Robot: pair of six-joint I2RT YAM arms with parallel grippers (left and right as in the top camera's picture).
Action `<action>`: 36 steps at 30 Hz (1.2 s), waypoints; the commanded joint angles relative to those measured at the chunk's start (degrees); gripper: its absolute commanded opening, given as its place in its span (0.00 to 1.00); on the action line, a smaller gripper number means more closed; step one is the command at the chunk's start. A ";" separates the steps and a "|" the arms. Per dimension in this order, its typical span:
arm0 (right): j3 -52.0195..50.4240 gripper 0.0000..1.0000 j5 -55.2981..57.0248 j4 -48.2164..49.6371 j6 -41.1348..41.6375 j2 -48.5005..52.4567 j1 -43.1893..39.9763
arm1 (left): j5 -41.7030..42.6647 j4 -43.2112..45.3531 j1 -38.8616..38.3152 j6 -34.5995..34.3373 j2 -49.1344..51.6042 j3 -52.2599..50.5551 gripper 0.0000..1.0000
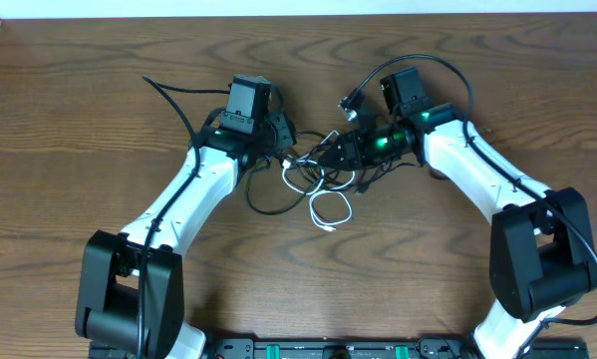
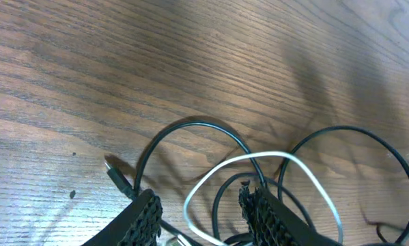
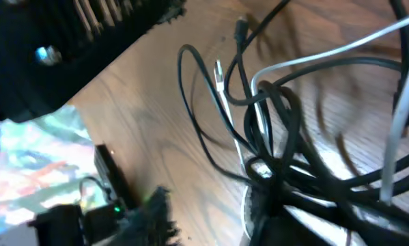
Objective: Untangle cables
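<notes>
The cables [image 1: 318,178] lie as a knotted black and white bundle on the wooden table between both arms, with a white loop [image 1: 330,211] trailing toward the front. My left gripper [image 1: 288,152] is at the bundle's left side. In the left wrist view it [image 2: 201,213] stands open, with a white cable [image 2: 259,157] and black loops [image 2: 190,126] lying on the wood between its fingers, and a small black plug [image 2: 119,176] just to the left. My right gripper [image 1: 342,150] is at the bundle's right side. Its view is blurred: the jaws [image 3: 211,219] stand apart over bare wood, and the tangled cords [image 3: 272,137] bunch against one finger.
Thick black arm cables arc at the back left [image 1: 173,95] and over the right arm [image 1: 418,65]. The left arm's dark body [image 3: 88,41] fills the right wrist view's upper left. A black rail [image 1: 328,349] runs along the table's front edge.
</notes>
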 commanded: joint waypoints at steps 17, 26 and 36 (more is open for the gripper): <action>0.26 0.01 -29.49 7.04 -0.96 -2.58 -8.85 | 26.69 3.56 0.28 11.58 0.50 -0.44 0.44; 0.26 0.01 -29.51 7.04 -0.94 -2.58 -8.41 | 29.99 7.89 -2.19 11.54 0.50 -0.44 0.44; 0.26 0.01 -32.50 7.02 -0.92 -2.60 -8.44 | 10.29 7.89 -6.95 6.49 3.06 -0.44 0.44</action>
